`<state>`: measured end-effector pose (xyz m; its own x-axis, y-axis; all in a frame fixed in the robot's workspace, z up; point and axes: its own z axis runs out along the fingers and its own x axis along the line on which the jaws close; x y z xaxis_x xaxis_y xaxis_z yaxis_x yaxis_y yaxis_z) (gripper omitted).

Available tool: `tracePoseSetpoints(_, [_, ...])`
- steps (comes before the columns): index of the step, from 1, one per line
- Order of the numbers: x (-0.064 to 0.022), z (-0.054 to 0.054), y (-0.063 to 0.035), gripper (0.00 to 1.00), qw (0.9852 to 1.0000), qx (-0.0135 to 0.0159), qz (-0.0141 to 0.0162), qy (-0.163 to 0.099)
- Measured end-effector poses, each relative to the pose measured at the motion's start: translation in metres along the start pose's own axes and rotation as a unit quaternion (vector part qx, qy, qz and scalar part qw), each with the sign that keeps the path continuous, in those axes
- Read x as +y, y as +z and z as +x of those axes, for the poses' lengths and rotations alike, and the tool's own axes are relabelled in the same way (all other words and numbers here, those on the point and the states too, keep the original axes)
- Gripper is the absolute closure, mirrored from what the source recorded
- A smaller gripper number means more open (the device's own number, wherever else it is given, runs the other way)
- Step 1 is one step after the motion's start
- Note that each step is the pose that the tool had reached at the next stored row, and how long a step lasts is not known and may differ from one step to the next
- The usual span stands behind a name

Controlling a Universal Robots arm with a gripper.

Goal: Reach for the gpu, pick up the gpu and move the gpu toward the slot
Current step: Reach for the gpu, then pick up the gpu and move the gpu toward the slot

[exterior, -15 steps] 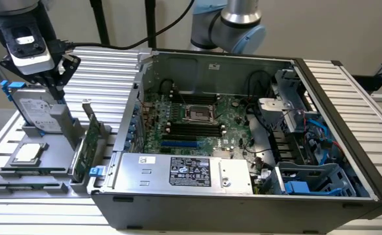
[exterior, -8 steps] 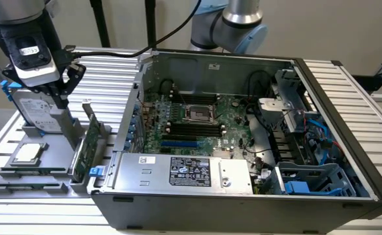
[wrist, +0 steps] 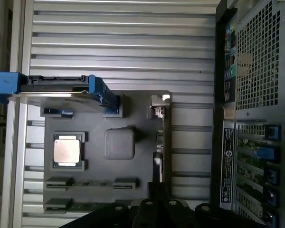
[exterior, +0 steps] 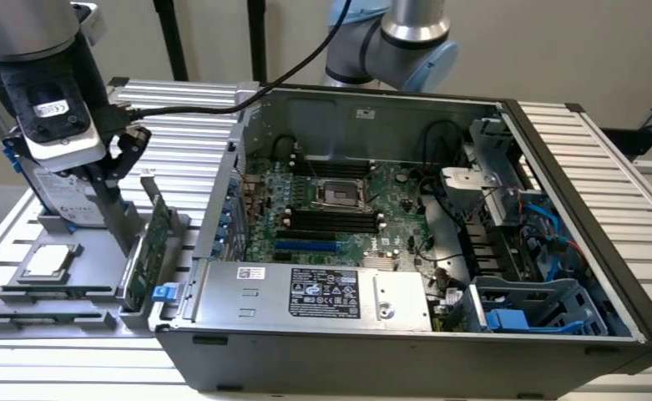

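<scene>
Status: reach phase, nothing lifted yet.

- My claw [wrist: 159, 202] hangs right over the gpu [exterior: 145, 263], at the end of the card away from its silvery bracket. Can't tell whether the claw is released or clenched, nor whether it touches the card.
- gpu stands on edge in the grey fixture tray [wrist: 97, 168], on the tray side nearest the PC case [exterior: 415, 351]. It looks seated, not raised.
- Same tray, further out: CPU [wrist: 67, 150], memory sticks [exterior: 49, 294], then the hard drive in its blue frame [wrist: 61, 92] standing upright at the far side.
- Tray sits on the ribbed aluminium worktop [wrist: 123, 47], just beside the case.
- Case is open, motherboard [exterior: 337, 209] exposed. The blue expansion slot [exterior: 305, 246] is my guess for the target; nothing is in it.

Done: approach, roughly. Left: grasp, lift, carry toward the slot.

Hard to read:
- Wrist view gets the gpu edge-on, so the board face is unreadable there.
- Card's lower edge is sunk in the tray.
- In the exterior view my arm covers part of the hard drive and the contact zone on the card.
</scene>
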<state>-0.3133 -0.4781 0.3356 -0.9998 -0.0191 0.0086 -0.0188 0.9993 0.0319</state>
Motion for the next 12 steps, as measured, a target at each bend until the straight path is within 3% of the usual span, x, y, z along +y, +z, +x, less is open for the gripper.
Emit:
tracePoseSetpoints(3, [-0.0034, -0.0062, 0.0008, 0.89, 1.0, 0.0001, 0.0004, 0.0])
tracePoseSetpoints(12, [-0.0034, -0.0065, 0.0009, 0.89, 1.0, 0.0002, 0.0004, 0.0])
